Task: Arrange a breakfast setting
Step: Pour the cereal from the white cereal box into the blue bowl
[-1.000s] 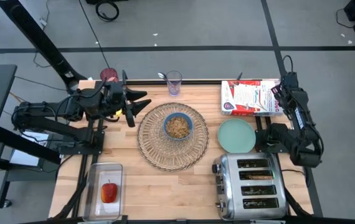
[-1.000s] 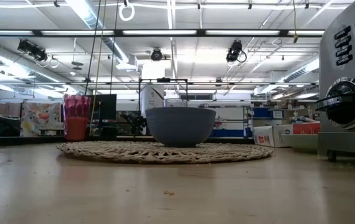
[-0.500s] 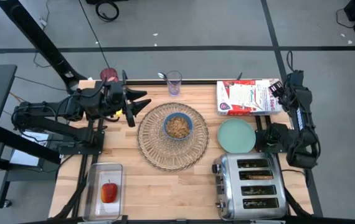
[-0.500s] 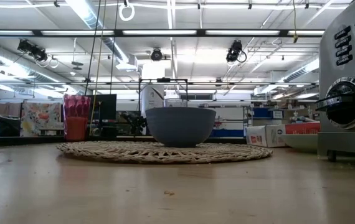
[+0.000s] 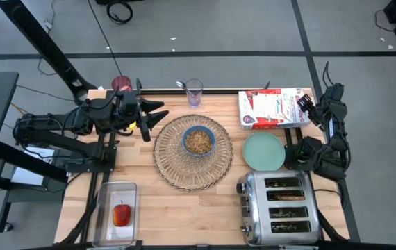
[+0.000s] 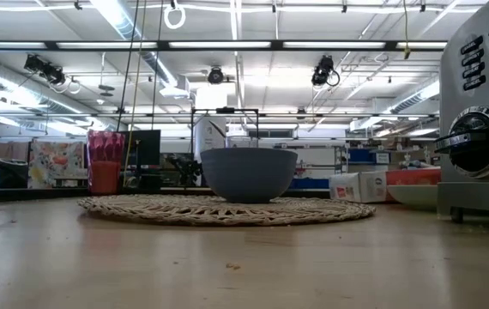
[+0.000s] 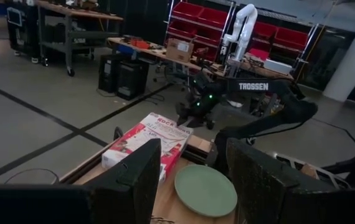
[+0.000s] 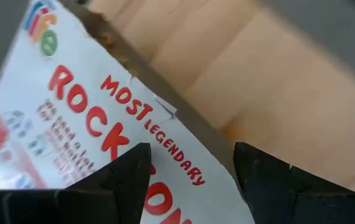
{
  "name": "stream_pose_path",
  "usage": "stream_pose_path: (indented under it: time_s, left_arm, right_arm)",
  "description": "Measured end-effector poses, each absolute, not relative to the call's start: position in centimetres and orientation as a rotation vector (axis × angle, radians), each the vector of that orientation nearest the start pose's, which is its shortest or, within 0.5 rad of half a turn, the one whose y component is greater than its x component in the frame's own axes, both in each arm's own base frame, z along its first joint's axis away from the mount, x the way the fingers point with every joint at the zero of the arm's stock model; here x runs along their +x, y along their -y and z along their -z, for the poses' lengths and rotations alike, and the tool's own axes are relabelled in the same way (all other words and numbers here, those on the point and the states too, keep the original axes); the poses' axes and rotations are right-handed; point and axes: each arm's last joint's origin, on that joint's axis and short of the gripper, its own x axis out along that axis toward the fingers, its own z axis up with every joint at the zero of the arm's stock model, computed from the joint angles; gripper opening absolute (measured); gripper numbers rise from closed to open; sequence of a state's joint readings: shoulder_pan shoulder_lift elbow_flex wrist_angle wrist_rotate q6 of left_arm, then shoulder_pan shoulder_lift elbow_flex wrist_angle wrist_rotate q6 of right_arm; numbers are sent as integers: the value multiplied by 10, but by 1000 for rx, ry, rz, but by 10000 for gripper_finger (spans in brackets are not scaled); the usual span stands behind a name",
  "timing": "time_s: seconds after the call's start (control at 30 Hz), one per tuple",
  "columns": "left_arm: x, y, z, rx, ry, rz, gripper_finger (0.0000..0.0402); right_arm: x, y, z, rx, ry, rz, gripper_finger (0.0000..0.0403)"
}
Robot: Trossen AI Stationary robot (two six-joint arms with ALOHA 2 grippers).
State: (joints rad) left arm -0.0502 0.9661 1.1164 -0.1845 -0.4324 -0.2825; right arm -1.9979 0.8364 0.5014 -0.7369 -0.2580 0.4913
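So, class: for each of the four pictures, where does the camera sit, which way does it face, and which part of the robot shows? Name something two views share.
High view: above the table, facing straight down; both arms show, right gripper at the cereal box.
Low view: at table-top height, facing level across the placemat and bowl; no arm shows.
Left wrist view: on the left arm, facing the plate; its own fingers show.
Right wrist view: on the right arm, close over the cereal box; its own fingers show.
Shared: both wrist views show the cereal box.
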Motion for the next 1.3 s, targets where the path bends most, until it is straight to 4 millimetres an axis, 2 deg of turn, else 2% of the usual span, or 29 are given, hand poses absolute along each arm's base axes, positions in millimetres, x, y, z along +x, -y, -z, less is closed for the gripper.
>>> stream_pose_path:
  time_s: [0.2, 0.43, 0.8, 1.0, 1.13, 1.3]
  left_arm:
    - [198, -2, -414, -269, 28, -383, 190]
    - [198, -2, -415, -270, 40, -381, 190]
    - [198, -2, -421, -247, 94, -375, 190]
    - [198, -2, -422, -209, 96, -376, 190]
    - [198, -3, -424, -202, 108, -377, 190]
    - [198, -3, -424, -194, 109, -379, 190]
  right_arm:
    - [-47, 129, -192, 1521, -64, 1516, 233]
    - [-49, 132, -191, 1441, -138, 1487, 231]
    - [-58, 138, -168, 1592, -22, 1220, 202]
    - [-57, 138, -165, 1636, 8, 1155, 191]
    - [-57, 137, -166, 1651, 15, 1155, 163]
    - [-55, 135, -166, 1694, 25, 1149, 98]
